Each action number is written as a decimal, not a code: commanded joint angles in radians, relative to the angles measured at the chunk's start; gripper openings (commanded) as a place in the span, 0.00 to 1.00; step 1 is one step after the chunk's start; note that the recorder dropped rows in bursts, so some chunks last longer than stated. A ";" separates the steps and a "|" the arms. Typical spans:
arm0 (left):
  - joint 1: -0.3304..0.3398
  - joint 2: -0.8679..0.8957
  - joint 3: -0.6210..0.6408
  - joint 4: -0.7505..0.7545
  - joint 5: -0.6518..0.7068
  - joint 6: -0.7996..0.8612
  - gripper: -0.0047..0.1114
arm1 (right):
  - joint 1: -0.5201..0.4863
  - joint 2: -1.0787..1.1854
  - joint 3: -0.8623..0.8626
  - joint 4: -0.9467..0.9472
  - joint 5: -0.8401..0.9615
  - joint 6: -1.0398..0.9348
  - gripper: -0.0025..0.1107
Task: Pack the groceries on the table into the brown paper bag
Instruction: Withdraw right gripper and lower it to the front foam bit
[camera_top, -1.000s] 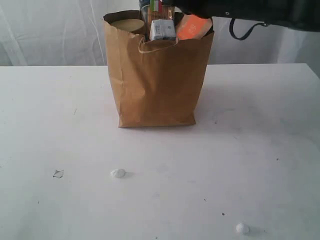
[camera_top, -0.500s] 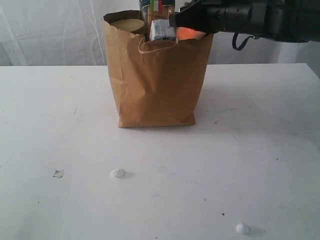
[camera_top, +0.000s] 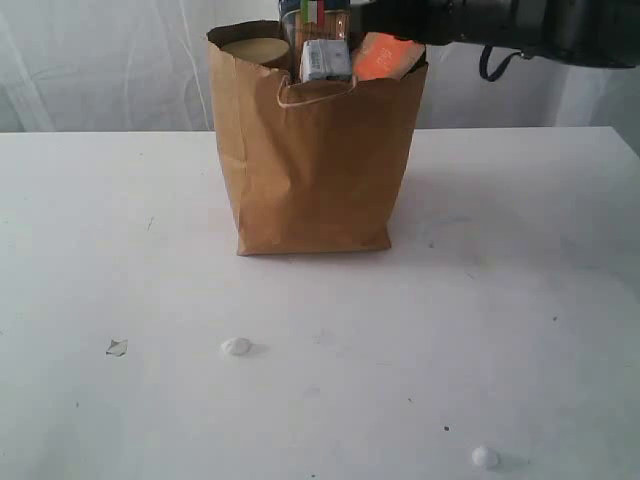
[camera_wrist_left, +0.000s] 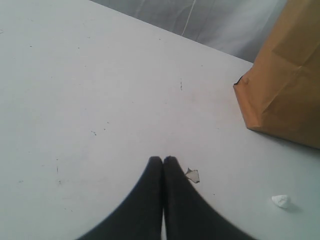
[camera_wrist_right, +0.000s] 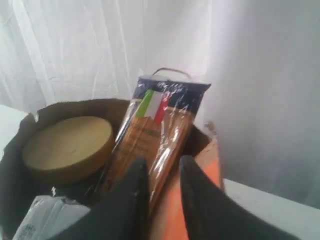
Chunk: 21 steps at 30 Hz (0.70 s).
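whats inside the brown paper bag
Gold jar lid, spaghetti packet, white-blue carton and orange-labelled pouch show at the top. Anything lower is hidden by the walls of the bag.

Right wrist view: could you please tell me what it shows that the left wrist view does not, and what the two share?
Only the right wrist view shows the contents of the brown paper bag: the spaghetti packet, the gold-lidded jar, the white-blue carton and the orange-labelled pouch, with the right gripper slightly parted at the packet. Only the left wrist view shows the shut left gripper over the table, a small torn scrap and a white crumb. Both show the bag, one its open top, the other a bottom corner, and the pale curtain behind.
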 joint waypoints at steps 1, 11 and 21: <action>0.002 -0.004 0.003 -0.010 -0.002 -0.005 0.04 | -0.001 -0.137 0.067 0.000 -0.221 -0.012 0.20; 0.002 -0.004 0.003 -0.010 -0.002 -0.005 0.04 | -0.001 -0.494 0.585 0.000 -0.485 -0.234 0.02; 0.002 -0.004 0.003 -0.010 -0.002 -0.005 0.04 | -0.001 -0.478 0.858 0.000 -0.625 0.099 0.02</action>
